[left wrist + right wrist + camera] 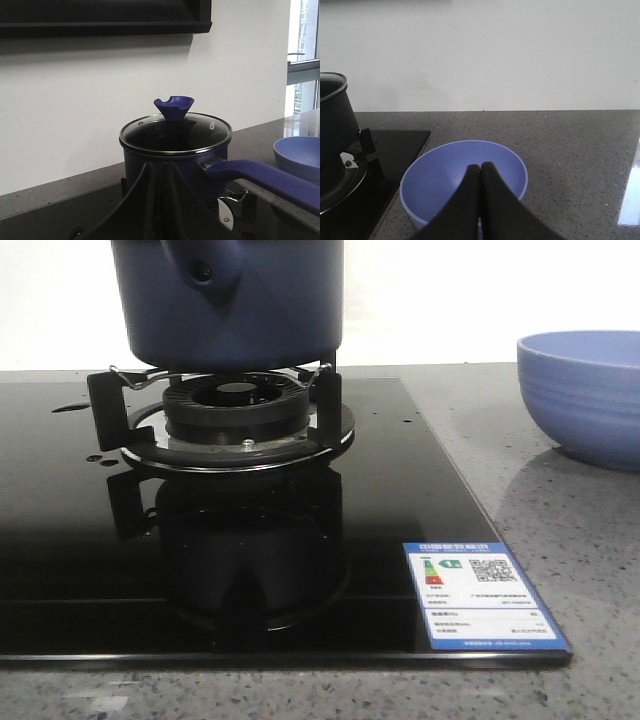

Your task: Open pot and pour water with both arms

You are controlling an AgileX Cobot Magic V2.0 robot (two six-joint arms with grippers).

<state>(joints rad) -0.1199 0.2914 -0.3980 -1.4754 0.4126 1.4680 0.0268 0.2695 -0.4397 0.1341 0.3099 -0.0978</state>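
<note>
The dark navy pot stands on the gas burner of the black hob. In the left wrist view the pot carries a glass lid with a blue flared knob, and its long blue handle points toward the bowl. My left gripper is shut and empty, a short way in front of the pot's side. My right gripper is shut and empty, above the periwinkle bowl. Neither gripper shows in the front view.
The periwinkle ribbed bowl sits on the grey speckled counter right of the hob. A blue energy label is stuck at the hob's front right corner. A white wall stands behind the counter.
</note>
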